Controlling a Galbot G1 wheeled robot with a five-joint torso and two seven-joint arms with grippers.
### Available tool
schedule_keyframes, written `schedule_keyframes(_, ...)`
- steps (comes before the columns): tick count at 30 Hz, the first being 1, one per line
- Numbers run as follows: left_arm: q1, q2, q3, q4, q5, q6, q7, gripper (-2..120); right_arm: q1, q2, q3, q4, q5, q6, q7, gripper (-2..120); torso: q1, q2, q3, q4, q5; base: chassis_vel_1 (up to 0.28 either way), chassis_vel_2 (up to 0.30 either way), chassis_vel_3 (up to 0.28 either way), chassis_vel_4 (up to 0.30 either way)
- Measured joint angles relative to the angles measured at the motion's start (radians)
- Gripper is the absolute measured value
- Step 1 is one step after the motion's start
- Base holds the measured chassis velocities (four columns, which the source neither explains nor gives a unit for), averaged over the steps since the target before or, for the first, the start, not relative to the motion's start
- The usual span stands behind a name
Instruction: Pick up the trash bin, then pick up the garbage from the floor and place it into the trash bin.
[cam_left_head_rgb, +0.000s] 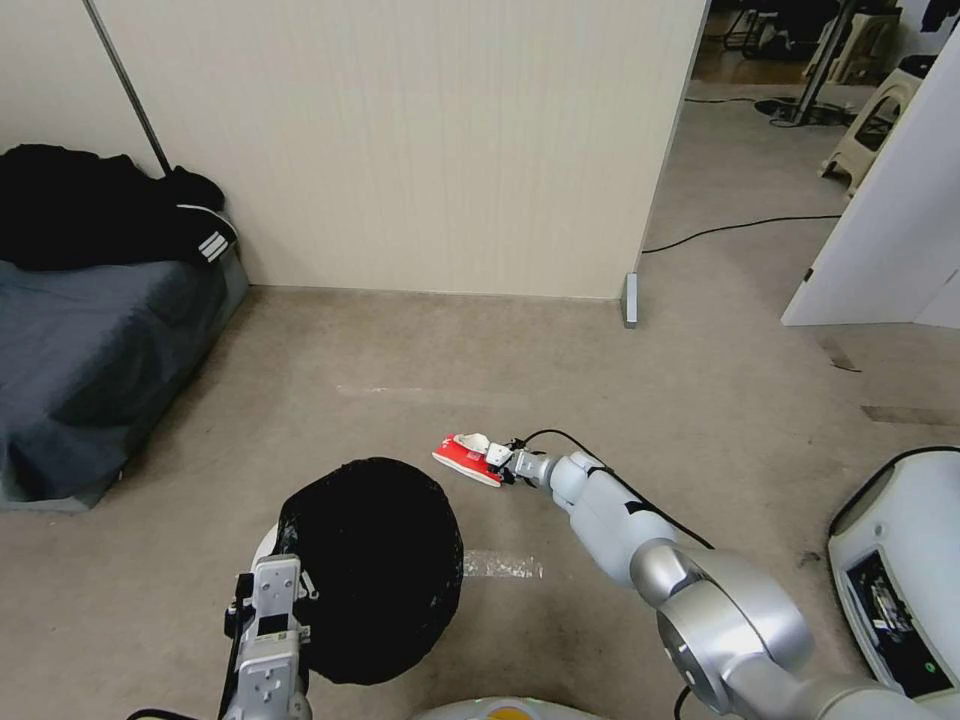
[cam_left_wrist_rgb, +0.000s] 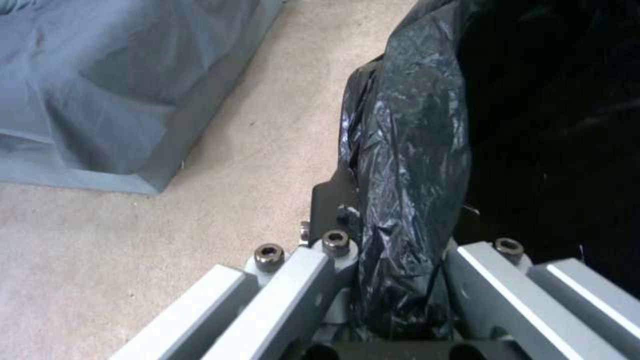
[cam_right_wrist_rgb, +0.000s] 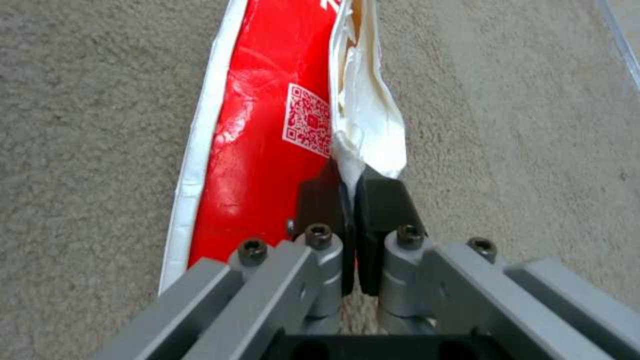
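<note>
packet (cam_right_wrist_rgb: 257, 150): glossy red film | bin liner (cam_left_wrist_rgb: 407, 165): crinkly black plastic | floor (cam_left_head_rgb: 420, 360): matt carpet

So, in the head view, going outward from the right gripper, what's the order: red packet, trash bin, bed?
1. Red packet: pinched in the right gripper.
2. Trash bin: to its left, nearer the robot, held by the left gripper.
3. Bed: far left.

Floor (cam_left_head_rgb: 420, 340) ahead was mostly open carpet, lots of room between the bed (cam_left_head_rgb: 90, 360) on the left and the white panel (cam_left_head_rgb: 880, 260) on the right. The beige wall (cam_left_head_rgb: 400, 140) closed off the front. The trash bin (cam_left_head_rgb: 375, 570), clamped at its rim in the left claw (cam_left_head_rgb: 268, 620), blocked the near-left. The right claw (cam_left_head_rgb: 497, 462), pinching a red-white packet (cam_left_head_rgb: 465, 458), sat just past the bin's rim with clear floor around it. A white machine (cam_left_head_rgb: 900, 570) crowded the near-right.
</note>
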Motion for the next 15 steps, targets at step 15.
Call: schedule_keyframes(15,-0.031,0.027,-0.04,0.012,-0.052,0.016,0.003,1,-0.109,-0.007,0.005,0.275,0.124,0.046,0.029,0,0.0,0.0,0.0,0.0008,0.0003,0.0,0.0,0.0,0.0)
